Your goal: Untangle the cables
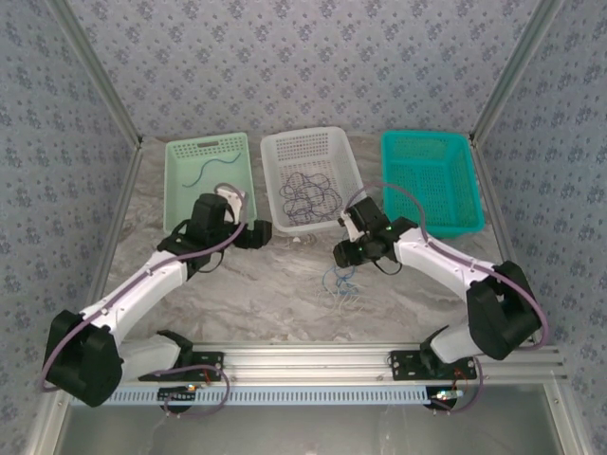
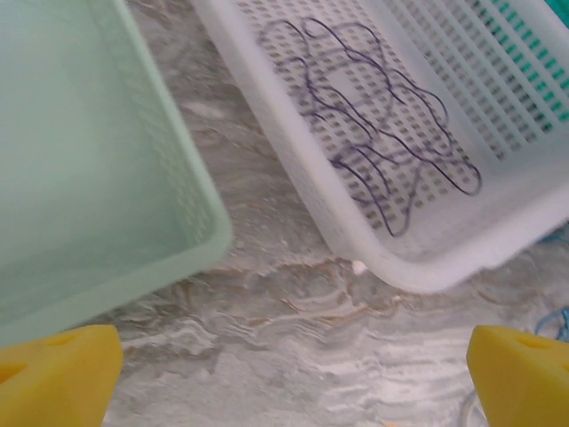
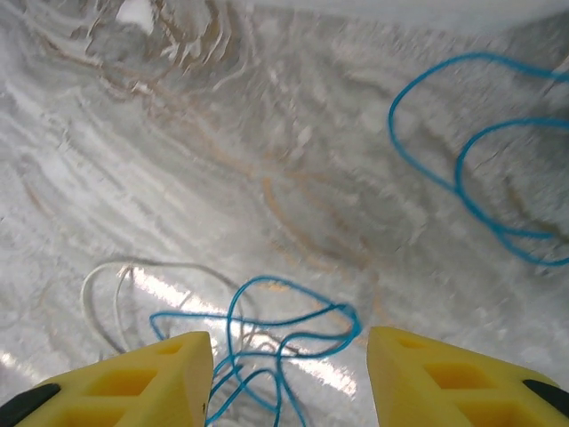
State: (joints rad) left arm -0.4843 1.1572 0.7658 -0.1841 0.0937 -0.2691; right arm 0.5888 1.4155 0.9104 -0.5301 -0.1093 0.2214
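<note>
Now | R tool [image 3: 289, 356] spread over blue/white cables [image 3: 233, 320] (on table [image 3: 267, 133]) | L tool [image 2: 292, 356] spread nr white basket [image 2: 444, 267]

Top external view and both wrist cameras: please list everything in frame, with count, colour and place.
green basket: one, pale green, far left of the table
white basket: one, white, far middle
teal basket: one, teal, far right
dark cables: tangle, count unclear, dark, in the white basket
lone cable: one, blue, in the green basket
blue cables: loops, count unclear, blue, on the table
white cable: one, pale, touching the blue loops
table: one, grey marbled
left gripper: yellow fingers, open, near the green and white baskets
right gripper: yellow fingers, open, over the blue loops
</note>
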